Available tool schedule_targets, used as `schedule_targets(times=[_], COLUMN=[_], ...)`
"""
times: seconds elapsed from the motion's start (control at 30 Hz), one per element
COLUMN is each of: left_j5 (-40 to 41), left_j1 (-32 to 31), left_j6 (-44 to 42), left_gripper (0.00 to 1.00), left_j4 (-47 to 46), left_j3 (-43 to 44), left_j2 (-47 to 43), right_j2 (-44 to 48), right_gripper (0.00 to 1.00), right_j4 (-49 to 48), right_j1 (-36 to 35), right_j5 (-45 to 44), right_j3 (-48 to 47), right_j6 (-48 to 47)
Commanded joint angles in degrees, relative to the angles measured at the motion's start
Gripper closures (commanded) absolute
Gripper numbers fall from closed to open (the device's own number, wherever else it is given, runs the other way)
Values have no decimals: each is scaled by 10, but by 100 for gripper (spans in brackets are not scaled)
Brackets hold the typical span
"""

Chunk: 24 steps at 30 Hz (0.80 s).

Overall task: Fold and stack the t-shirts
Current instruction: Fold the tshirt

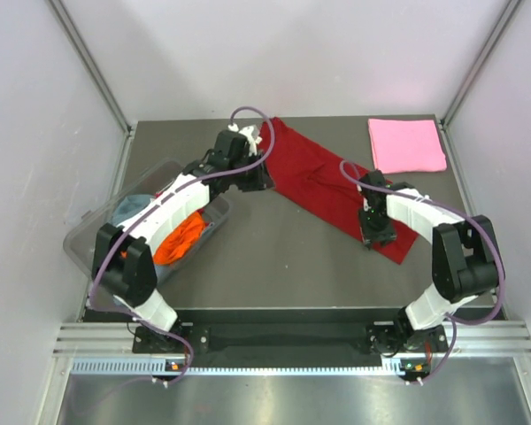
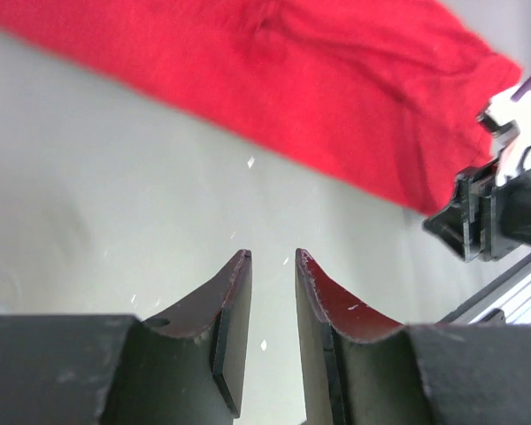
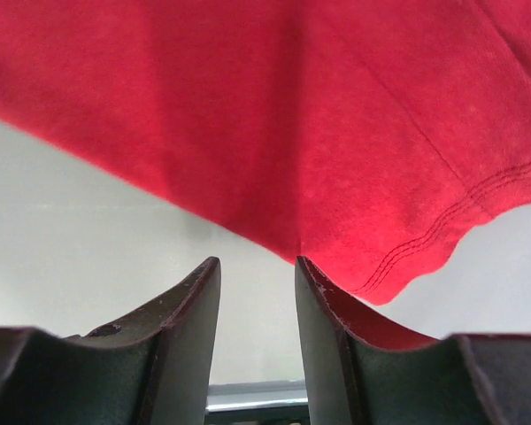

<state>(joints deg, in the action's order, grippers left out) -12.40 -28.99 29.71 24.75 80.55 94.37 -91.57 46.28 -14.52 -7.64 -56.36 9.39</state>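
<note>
Top view: the dark red t-shirt lay on the table as a long diagonal band, already folded in half lengthwise and probably laid out for further folding. The light pink t-shirt sat folded square beyond the red shirt's far right side, apart from it; I judged it the start of the stack. The clear tub, well left of the red shirt, held an orange t-shirt and a grey-blue t-shirt, likely waiting their turn. The left gripper was at the red shirt's upper-left edge and the right gripper over its near-right end, 1 per end, probably to lift or straighten it.

Left wrist view: jaws a narrow gap apart, empty, over bare table just short of the red shirt.

Right wrist view: jaws slightly parted, nothing between them, tips just short of the red shirt's stitched hem.

No brand, label or writing could be read in any of the 3 views.
</note>
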Motion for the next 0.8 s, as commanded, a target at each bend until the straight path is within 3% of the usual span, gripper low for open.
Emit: schedule_targets(times=[0.0, 0.13, 0.4, 0.77], left_j5=[-26, -38, 30, 74], left_j1=[7, 4, 3, 4], left_j6=[9, 10, -38, -70], left_gripper=[68, 69, 68, 68], left_j4=[-29, -25, -1, 7], left_j3=[-47, -87, -145, -165], left_j2=[-51, -101, -212, -233], right_j2=[15, 37, 56, 17], right_gripper=[60, 60, 60, 61], right_j4=[-15, -12, -24, -35], right_j1=[-30, -74, -73, -60], right_j5=[-39, -92, -48, -42], right_j3=[-15, -14, 11, 25], right_j6=[-57, -128, -248, -306])
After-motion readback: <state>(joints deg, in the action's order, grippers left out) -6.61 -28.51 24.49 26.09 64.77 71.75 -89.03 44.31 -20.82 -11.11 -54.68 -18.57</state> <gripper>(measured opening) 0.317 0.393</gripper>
